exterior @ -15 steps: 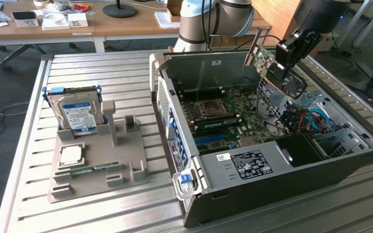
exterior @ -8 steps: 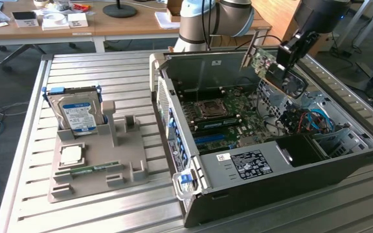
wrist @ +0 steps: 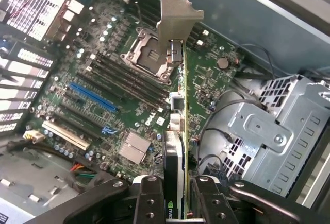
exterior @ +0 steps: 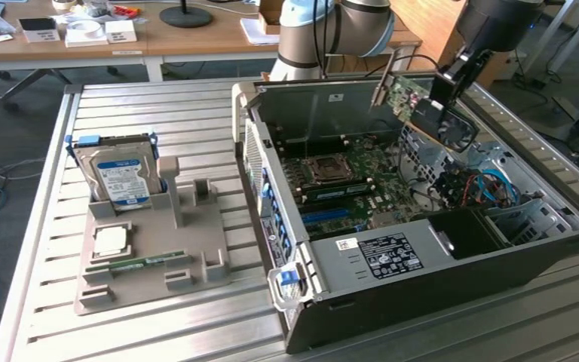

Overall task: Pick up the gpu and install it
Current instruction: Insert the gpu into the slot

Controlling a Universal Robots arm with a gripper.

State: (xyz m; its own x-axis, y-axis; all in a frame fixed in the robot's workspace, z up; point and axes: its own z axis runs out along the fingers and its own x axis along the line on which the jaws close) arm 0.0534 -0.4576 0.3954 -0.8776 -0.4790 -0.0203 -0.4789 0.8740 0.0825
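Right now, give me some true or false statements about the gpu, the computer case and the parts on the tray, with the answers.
1. The end effector grips the gpu. True.
2. The gpu is already seated in its slot. False: it hangs in the air over the motherboard.
3. The hard drive stands on edge in the gray tray. True.
4. The computer case is closed. False: its side is open and the inside shows.
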